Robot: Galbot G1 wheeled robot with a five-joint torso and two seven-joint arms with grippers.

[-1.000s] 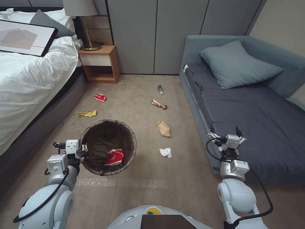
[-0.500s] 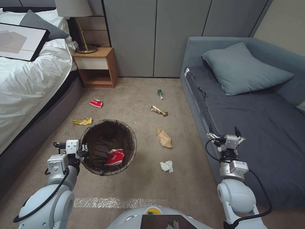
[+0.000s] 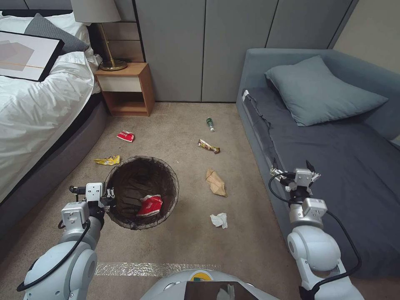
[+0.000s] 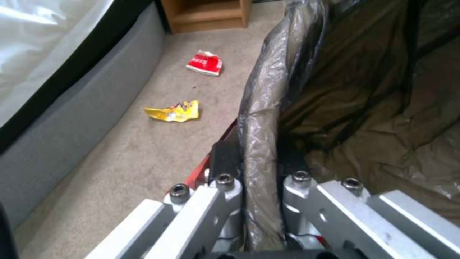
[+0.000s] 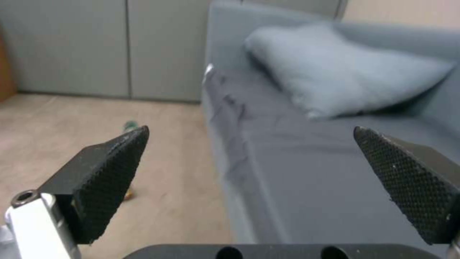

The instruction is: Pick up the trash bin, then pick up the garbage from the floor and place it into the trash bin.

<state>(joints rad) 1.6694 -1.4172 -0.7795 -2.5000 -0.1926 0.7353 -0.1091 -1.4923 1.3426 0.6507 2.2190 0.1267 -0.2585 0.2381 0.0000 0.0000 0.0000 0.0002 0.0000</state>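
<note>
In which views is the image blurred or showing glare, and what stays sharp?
Head view: sharp overall; a shiny strip on the carpet reflects light. Left wrist view: the trash bin liner shows glare along its fold, and the yellow wrapper is soft. Right wrist view: the textured fingertips are crisp, while the pillow behind is blurred.

Your bag-lined trash bin (image 3: pixel 141 192) stands upright, holding one red wrapper (image 3: pixel 149 206); the remaining garbage (image 3: pixel 216 182) lies scattered over the carpet around it.
</note>
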